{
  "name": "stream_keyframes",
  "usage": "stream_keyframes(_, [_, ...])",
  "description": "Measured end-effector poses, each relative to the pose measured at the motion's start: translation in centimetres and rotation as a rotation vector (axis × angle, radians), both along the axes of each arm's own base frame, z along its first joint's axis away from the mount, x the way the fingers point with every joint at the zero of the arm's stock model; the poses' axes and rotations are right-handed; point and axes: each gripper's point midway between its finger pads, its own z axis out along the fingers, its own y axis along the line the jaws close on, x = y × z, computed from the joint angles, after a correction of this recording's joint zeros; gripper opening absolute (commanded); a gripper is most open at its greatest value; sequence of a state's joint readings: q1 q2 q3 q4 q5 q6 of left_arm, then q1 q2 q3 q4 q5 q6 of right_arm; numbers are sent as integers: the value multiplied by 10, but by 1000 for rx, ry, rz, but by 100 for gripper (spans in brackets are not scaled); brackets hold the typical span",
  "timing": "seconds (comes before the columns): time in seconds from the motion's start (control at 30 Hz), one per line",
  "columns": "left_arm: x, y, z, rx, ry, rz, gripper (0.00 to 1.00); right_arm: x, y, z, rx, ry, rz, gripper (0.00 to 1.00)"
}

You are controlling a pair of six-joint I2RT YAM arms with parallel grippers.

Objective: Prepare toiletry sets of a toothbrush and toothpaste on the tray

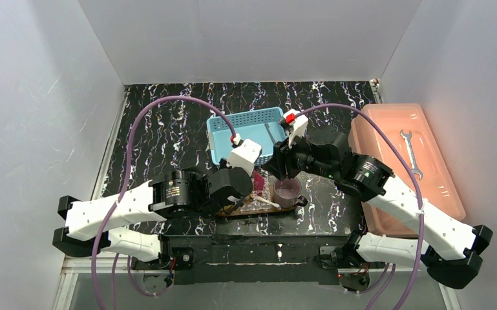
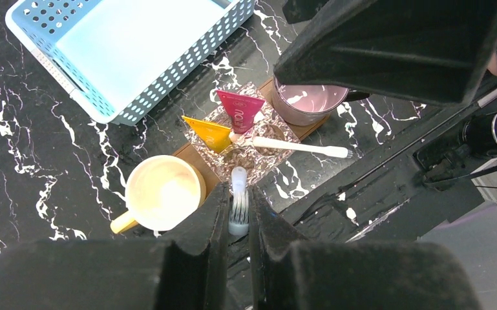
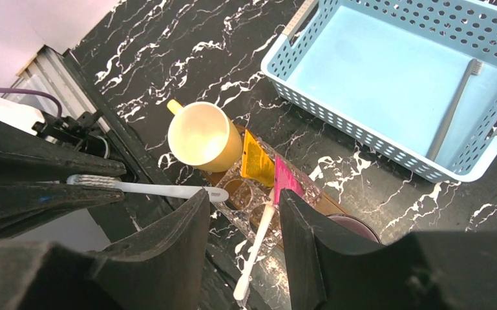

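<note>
Looks about midway through. Near the middle of the near edge of the black marbled worktop (image 2: 39, 161), on the flat dark-brown wooden tray (image 2: 187, 154), a row: pale-yellow handled cup (image 2: 161, 192), clear crinkled holder (image 2: 252, 158), mauve cup (image 2: 307, 103).

Done so far:
- In the clear holder, side by side, both toothpastes: the small flat yellow-orange tube (image 2: 208, 132) and the magenta-pink tube (image 2: 240, 110).
- Across that same holder, lying rather than upright, one thin pale whitish toothbrush (image 2: 297, 147), one end by the tubes, the other jutting out past the holder.
- Pinched in the left hand (image 2: 238, 194), fingers drawn narrow on it, a second pale toothbrush (image 2: 238, 210), bristle end between the fingers, held well above the tray.

Right hand (image 3: 242, 197): fingers moderately apart, nothing between them, hovering above the tray.

Nothing visible inside either cup. Left to do, as a judgement: setting down the held brush, then pairing each brush with one tube.

Toward the far edge, a light-blue perforated plastic basket (image 3: 336, 119) with one grey brush (image 3: 452, 110) inside.

Writing: some pale lettering on the magenta tube, too small to read; none made out on the yellow-orange tube. Small stickers on the arm motors in the top view, unreadable.
</note>
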State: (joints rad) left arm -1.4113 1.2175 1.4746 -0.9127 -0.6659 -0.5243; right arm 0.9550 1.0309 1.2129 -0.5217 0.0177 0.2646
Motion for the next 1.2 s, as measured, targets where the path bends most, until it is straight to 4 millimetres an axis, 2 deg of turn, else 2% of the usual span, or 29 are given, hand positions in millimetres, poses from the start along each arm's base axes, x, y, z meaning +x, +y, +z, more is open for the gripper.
stream_keyframes(0.13, [1, -4, -1, -10, -5, 3, 0, -1, -2, -7, -16, 6, -1, 51])
stream_keyframes(0.43, [3, -8, -10, -7, -9, 8, 0, -2, -6, -8, -13, 0, -4, 51])
stream_keyframes(0.73, [4, -8, -34, 32, -10, 14, 0, -3, -7, -12, -21, 5, -3, 52])
stream_keyframes(0.97, [5, -6, -61, 27, -24, 7, 0, -3, -7, -14, -24, 7, -3, 52])
stream_keyframes(1.2, [7, 0, -72, -17, -57, -2, 0, -3, -6, -14, -23, 8, -3, 52])
